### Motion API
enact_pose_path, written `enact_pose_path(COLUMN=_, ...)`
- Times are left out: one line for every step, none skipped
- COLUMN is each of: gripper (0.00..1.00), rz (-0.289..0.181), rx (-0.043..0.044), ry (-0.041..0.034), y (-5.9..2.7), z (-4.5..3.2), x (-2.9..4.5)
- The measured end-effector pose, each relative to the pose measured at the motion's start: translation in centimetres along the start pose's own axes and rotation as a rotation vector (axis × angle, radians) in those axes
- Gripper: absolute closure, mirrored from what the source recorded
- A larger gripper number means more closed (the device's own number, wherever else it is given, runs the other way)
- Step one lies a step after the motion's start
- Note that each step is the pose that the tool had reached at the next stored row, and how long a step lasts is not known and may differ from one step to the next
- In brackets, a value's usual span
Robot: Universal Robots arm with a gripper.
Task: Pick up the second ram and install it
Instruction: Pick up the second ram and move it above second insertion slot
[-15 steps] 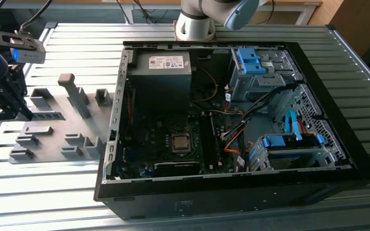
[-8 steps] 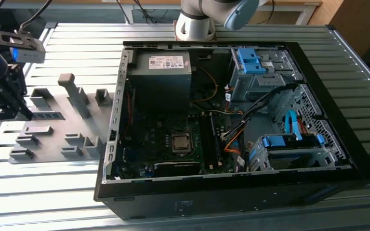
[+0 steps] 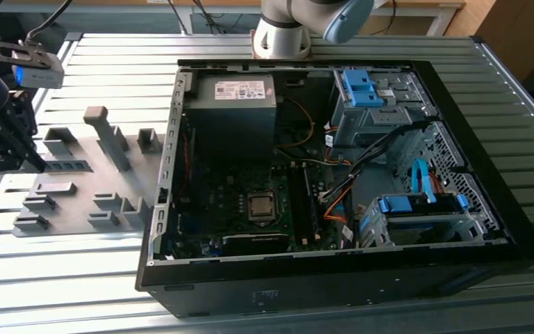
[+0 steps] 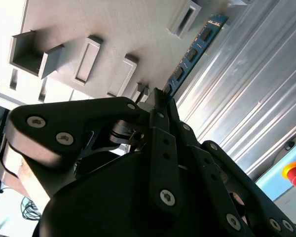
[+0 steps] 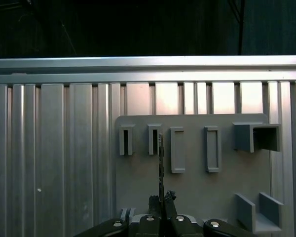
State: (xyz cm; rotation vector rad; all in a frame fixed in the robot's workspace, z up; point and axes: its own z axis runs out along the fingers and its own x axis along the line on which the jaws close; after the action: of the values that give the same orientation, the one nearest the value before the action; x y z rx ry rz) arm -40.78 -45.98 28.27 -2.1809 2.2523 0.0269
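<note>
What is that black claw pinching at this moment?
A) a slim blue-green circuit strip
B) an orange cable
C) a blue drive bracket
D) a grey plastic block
A: in the second wrist view the second ram, a blue-green strip with dark chips, runs out from between the tips of the claw, beside the grey fixture tray.
</note>
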Motion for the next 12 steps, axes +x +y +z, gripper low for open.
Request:
enact_pose_path(gripper=0.86, rz=0.000, rx=0.0000, ry=0.0000, y=0.00, z=-0.05, x=0.00)
enact_pose_path(gripper=0.86, rz=0.000, rx=0.0001, ry=0.0000, y=0.00, z=-0.09, x=0.00)
enact_pose_path(gripper=0.86, rz=0.000, rx=0.0001, ry=-0.0001, y=0.00, z=-0.13, x=0.00)
enact_pose_path(gripper=0.86, rz=0.000, rx=0.0001, ry=-0.0001, y=0.00, z=-0.18, x=0.00)
enact_pose_path(gripper=0.86, rz=0.000, rx=0.0001, ry=-0.0001, y=0.00, z=-0.21, x=-0.01)
enact_pose_path(gripper=0.86, rz=0.000, rx=0.0001, ry=0.0000, y=0.00, z=-0.25, x=0.00)
enact_pose_path(gripper=0.86, rz=0.000, rx=0.0000, ry=0.0000, y=0.00, z=-0.29, x=0.00)
enact_pose_path(gripper=0.86, rz=0.000, rx=0.0000, ry=0.0000, y=0.00, z=-0.33, x=-0.01)
enact_pose_path(gripper=0.86, rz=0.000, rx=0.0000, ry=0.0000, y=0.00, z=-0.37, x=-0.01)
enact_pose_path(gripper=0.86, rz=0.000, rx=-0.0001, ry=0.0001, y=0.00, z=-0.43, x=-0.01)
enact_pose_path(gripper=0.86, rz=0.000, rx=0.0001, ry=-0.0001, y=0.00, z=-0.46, x=-0.01)
enact_pose_path(gripper=0.86, rz=0.000, rx=0.0001, ry=-0.0001, y=0.00, z=-0.49, x=-0.01)
